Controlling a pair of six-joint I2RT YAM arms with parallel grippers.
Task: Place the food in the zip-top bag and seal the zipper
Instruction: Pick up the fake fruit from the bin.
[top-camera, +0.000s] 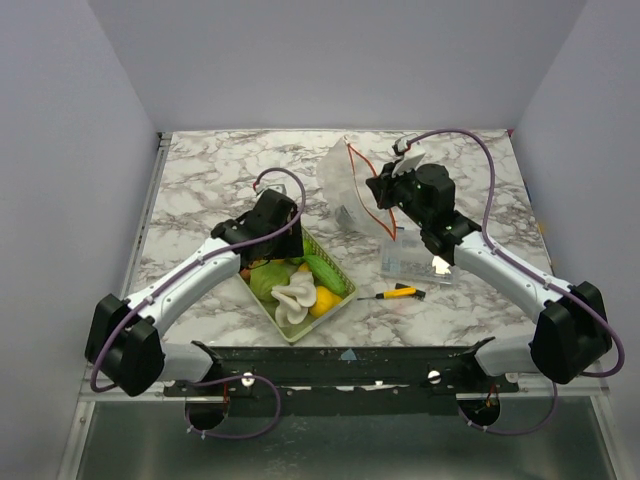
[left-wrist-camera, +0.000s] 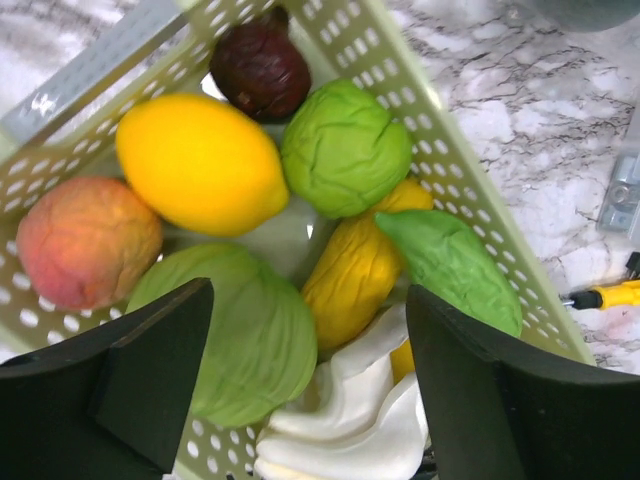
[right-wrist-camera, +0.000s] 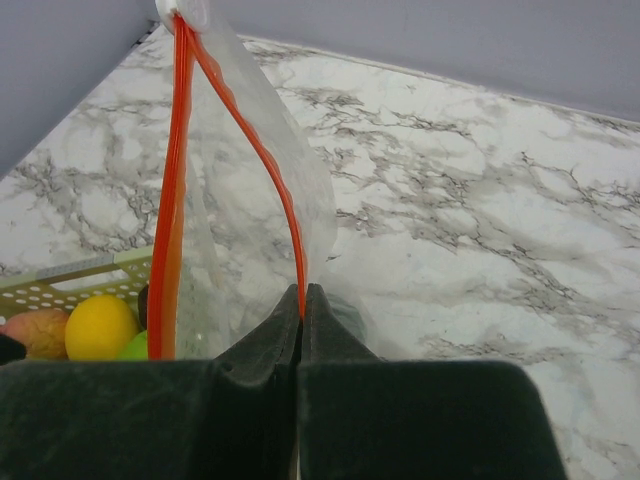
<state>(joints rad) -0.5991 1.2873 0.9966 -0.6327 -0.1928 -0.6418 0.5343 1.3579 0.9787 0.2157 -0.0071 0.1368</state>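
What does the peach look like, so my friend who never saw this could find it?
Look in the pale green mesh basket beneath the left gripper. The peach sits at the basket's edge, beside the yellow lemon. It alone is blushed pink-red and orange, with dull, rough skin.

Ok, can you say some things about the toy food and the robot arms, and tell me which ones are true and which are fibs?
1. The right gripper is shut on the zipper of the zip-top bag. True.
2. The left gripper is holding the lemon. False: it is open above the basket and holds nothing.
3. The food is already in the bag. False: it lies in the basket.
4. A screwdriver lies on the table beside the basket. True.
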